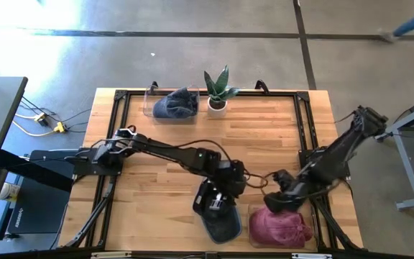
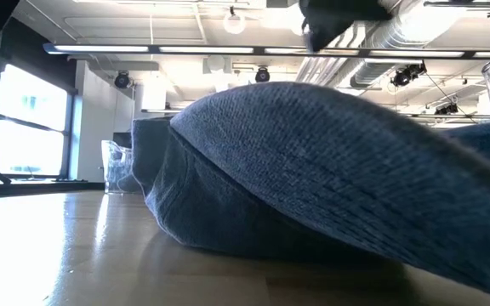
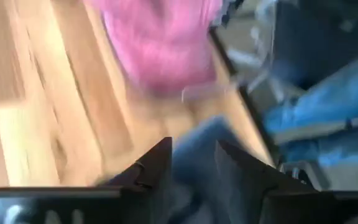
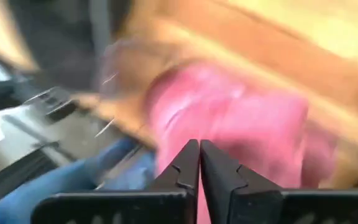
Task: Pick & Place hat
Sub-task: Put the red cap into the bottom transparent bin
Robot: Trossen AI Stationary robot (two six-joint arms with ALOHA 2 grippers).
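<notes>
Hats, three: two blue (image 1: 220, 219) (image 1: 176, 105), one pink (image 1: 279, 226); right tool (image 1: 272, 203) closed, empty; left tool (image 1: 216, 205) unclear.

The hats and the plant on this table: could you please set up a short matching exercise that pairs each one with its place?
Things:
1. pink hat
2. blue cap
3. potted plant
4. second blue hat

Places:
A. far edge of the table, right of a blue hat
B. near edge, under the left gripper
C. far edge, left of the plant
D. near edge, just below the shut right gripper

Pairs: 1-D, 2-B, 3-A, 4-C
</notes>
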